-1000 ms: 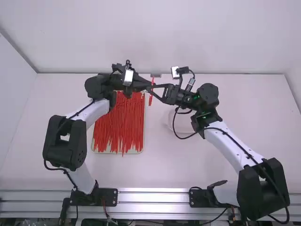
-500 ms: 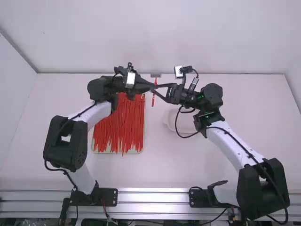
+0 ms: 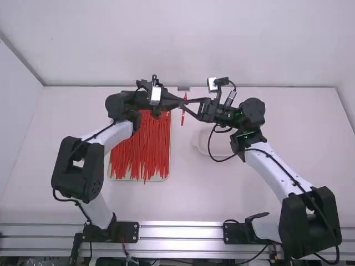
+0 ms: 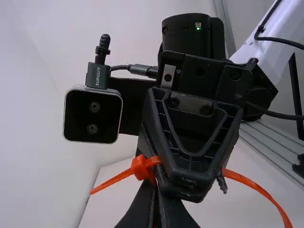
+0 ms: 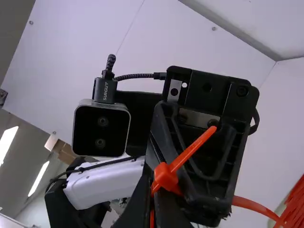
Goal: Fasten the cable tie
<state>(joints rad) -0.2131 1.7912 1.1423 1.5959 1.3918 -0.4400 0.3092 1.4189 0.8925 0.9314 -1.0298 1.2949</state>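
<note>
Above the table's back middle, my left gripper (image 3: 176, 102) and right gripper (image 3: 189, 106) meet tip to tip, both shut on one red cable tie (image 3: 183, 113) whose end hangs down between them. In the left wrist view the right gripper (image 4: 186, 183) faces me; the tie's head (image 4: 142, 167) sits beside its fingers and the strap (image 4: 259, 192) curves off the other side. The right wrist view has the left gripper (image 5: 209, 206) opposite, with the tie's head (image 5: 164, 176) in front and its tail slanting across the jaws.
A pile of red cable ties (image 3: 143, 145) lies on a pale board (image 3: 168, 166) under the left arm. A faint white bowl-like thing (image 3: 201, 145) sits below the right arm's wrist. A small grey block (image 3: 183, 88) rests at the back wall.
Both grippers have shifted a little right together, carrying the tie off the pile's edge. The grip on the tie looks the same.
</note>
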